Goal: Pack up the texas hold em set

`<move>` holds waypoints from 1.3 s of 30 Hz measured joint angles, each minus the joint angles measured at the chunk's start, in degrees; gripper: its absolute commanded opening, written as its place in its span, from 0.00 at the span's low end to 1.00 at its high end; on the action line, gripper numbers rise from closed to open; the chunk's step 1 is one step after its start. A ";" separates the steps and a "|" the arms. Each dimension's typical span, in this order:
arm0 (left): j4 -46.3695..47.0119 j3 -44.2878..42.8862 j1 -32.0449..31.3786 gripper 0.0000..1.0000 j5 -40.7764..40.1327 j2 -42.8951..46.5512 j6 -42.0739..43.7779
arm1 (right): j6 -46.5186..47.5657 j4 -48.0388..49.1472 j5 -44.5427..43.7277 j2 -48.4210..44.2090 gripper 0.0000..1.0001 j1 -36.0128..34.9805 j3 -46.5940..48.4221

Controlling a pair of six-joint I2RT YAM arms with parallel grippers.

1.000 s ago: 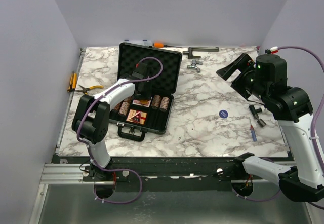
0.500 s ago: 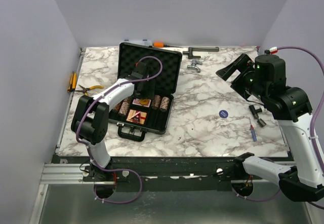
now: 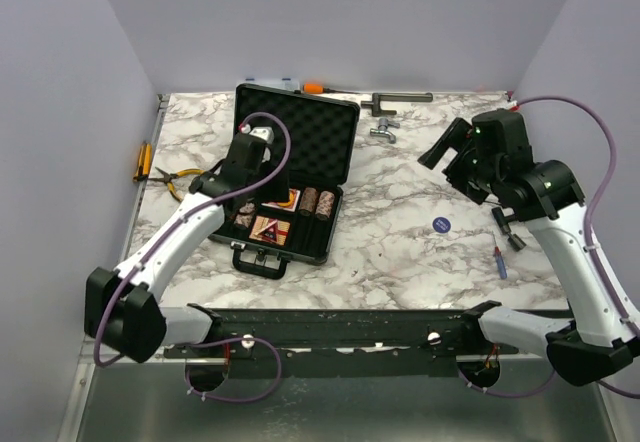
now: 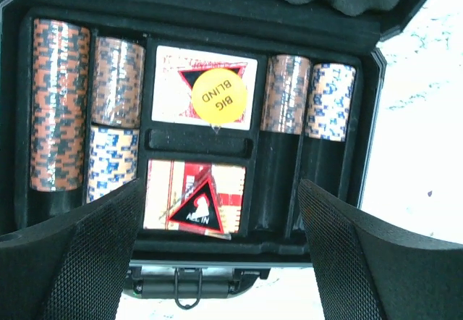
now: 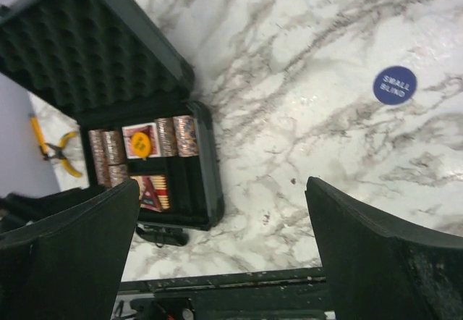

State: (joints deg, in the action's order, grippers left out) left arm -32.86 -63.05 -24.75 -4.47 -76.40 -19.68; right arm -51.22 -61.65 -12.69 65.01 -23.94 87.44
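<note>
Both arms have shifted: my left gripper (image 4: 221, 219) has lifted off the case (image 3: 300, 137), leaving the yellow Big Blind token (image 4: 219, 97) on the upper card deck (image 4: 170, 66), and my right gripper (image 5: 223, 211) has dipped lower over the table. Both pincers are spread wide and hold nothing. The case lies open left of centre, chip stacks (image 4: 59, 103) slotted. Token packing seems in hand: the blue Small Blind token (image 5: 394, 85) lies alone on the marble, so next my right arm must descend and pinch that thin disc.

Black case (image 3: 312, 140) lies open, lid raised; inside, brown chip stacks (image 4: 60, 103) flank two token-topped red card decks (image 4: 230, 188). A blue token (image 3: 442, 225) lies to its right.
</note>
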 measured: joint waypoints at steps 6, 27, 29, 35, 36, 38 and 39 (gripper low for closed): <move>-1.31 8.96 0.00 0.97 1.57 14.12 0.33 | 0.09 -1.53 -1.81 1.86 1.00 0.00 -7.19; -7.15 21.44 0.04 0.99 1.66 50.58 -0.90 | 6.45 14.36 -2.19 12.00 1.00 13.88 -33.48; -7.21 22.47 0.04 0.98 0.74 51.80 -1.18 | 7.02 15.72 -1.77 12.28 0.99 15.63 -34.75; -7.32 23.23 0.04 0.99 -0.15 51.60 -1.70 | 8.20 21.03 -0.50 14.05 0.94 17.66 -37.11; -7.32 23.23 0.04 0.98 -0.24 51.60 -1.73 | 8.31 21.79 -0.20 14.36 0.92 18.03 -37.70; -7.34 23.23 0.04 0.98 -0.50 51.58 -1.81 | 8.55 22.93 0.24 15.15 0.91 18.56 -38.58; -7.34 23.23 0.04 0.98 -0.63 51.58 -1.92 | 8.70 23.45 0.42 15.72 0.90 18.78 -38.77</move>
State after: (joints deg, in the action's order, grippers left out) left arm -40.21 -39.81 -24.71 -5.10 -24.82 -21.61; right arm -42.52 -38.20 -12.27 80.73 -5.17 48.66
